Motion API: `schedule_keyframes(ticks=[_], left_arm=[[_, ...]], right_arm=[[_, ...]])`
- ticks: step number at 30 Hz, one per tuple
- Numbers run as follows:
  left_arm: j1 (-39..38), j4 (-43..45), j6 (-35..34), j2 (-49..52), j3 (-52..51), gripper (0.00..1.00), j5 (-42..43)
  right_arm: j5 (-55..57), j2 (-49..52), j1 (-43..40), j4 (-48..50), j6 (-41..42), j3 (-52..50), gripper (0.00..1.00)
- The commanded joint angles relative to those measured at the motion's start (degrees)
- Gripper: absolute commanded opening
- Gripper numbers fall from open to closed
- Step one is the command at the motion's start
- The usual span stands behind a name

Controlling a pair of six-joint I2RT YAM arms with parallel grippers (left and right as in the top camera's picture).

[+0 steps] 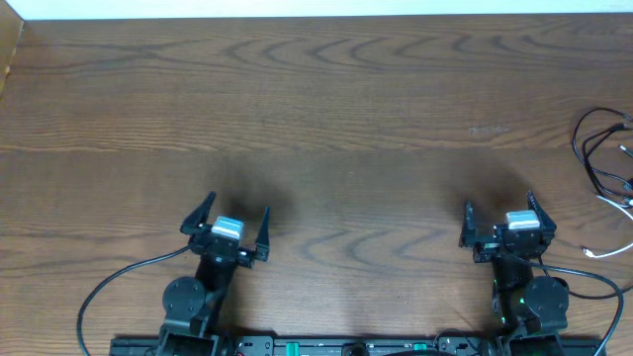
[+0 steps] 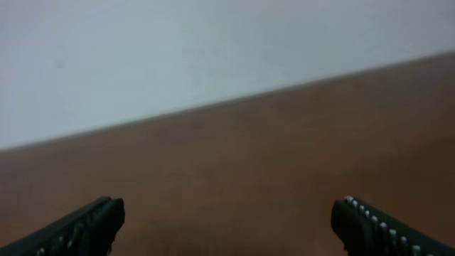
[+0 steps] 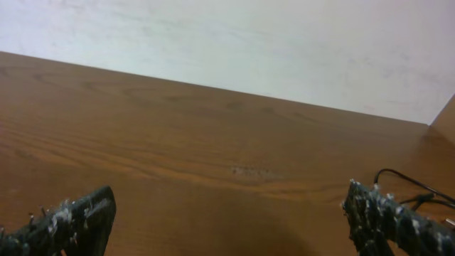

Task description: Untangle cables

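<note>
The cables (image 1: 605,158) lie at the table's far right edge, thin black and white cords looped together with small silvery plug ends, partly cut off by the frame. A black loop of them shows in the right wrist view (image 3: 409,186). My right gripper (image 1: 499,210) is open and empty, to the left of and nearer than the cables; its jaws are wide apart in its wrist view (image 3: 227,213). My left gripper (image 1: 237,215) is open and empty at the front left, far from the cables. Its wrist view (image 2: 227,217) shows only bare table between the fingers.
The brown wooden table (image 1: 316,119) spreads across the view, with a white wall (image 3: 249,43) behind its far edge. Thick black arm cables (image 1: 119,277) run from both grippers' wrists, curving outward and down to the near edge.
</note>
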Motion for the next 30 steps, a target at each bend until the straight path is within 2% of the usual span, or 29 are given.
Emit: schedule_keyframes(ticks=[1,11,14,16,30], left_arm=[[0.28,-4.28,-2.64,-0.50,-0.13,0.96,2.64],[0.28,-4.09,-4.83,-0.50,-0.13,0.95,2.10],[0.28,-4.28,-10.51,-0.50,-0.13,0.95,0.90],[0.28,-4.33,-11.80,-0.50,-0.13,0.95,0.94],[0.28,-4.15,-11.91,-0.50,-0.13,0.96,0.94]], right_arm=[[-0.35,-0.39,-0.33,-0.22,-0.79,-0.07,0.99],[-0.35,-0.39,-0.33,-0.22,-0.79,-0.07,0.99],[-0.35,-0.39,-0.33,-0.22,-0.79,-0.07,0.99],[-0.35,-0.39,-0.33,-0.22,-0.79,-0.07,0.99],[-0.35,-0.39,-0.33,-0.22,-0.79,-0.07,0.99]])
